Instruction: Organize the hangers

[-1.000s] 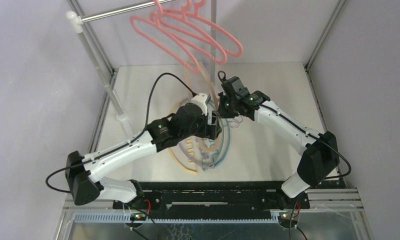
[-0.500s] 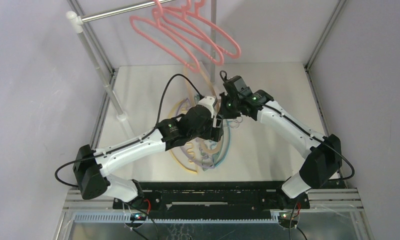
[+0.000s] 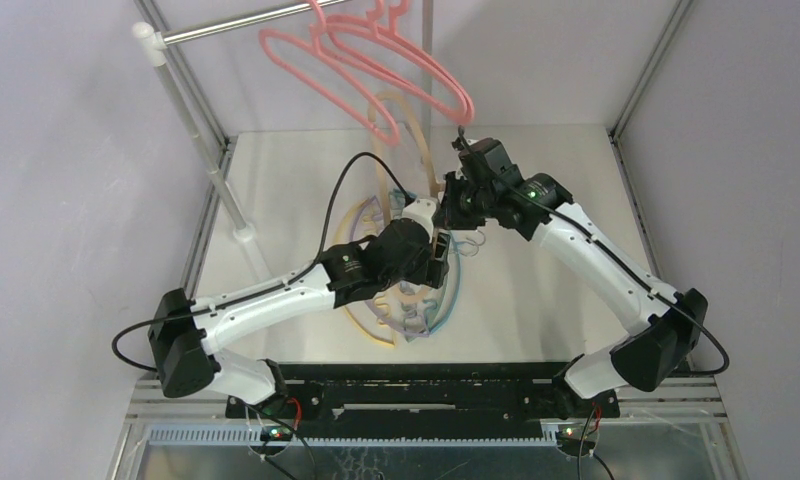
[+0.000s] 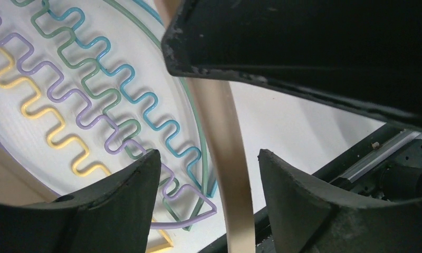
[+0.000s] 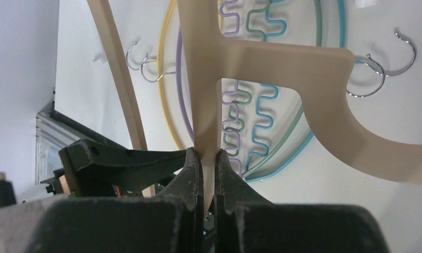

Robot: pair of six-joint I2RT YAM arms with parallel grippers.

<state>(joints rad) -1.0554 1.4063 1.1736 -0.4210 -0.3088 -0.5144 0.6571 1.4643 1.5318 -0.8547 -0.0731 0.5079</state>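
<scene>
Tan hanger (image 5: 283, 58) gripped by R pincer (image 5: 208, 158), L pincer (image 4: 209, 158) open round it.

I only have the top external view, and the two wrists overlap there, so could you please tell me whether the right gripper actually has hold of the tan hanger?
Observer: Yes. The right wrist view shows the right gripper shut on a flat bar of the tan hanger.
Operator: Thank you. Is the left gripper clamped on it as well?
Observer: No. In the left wrist view the left gripper is open, and a tan bar passes between its fingers with a gap on either side.
</scene>
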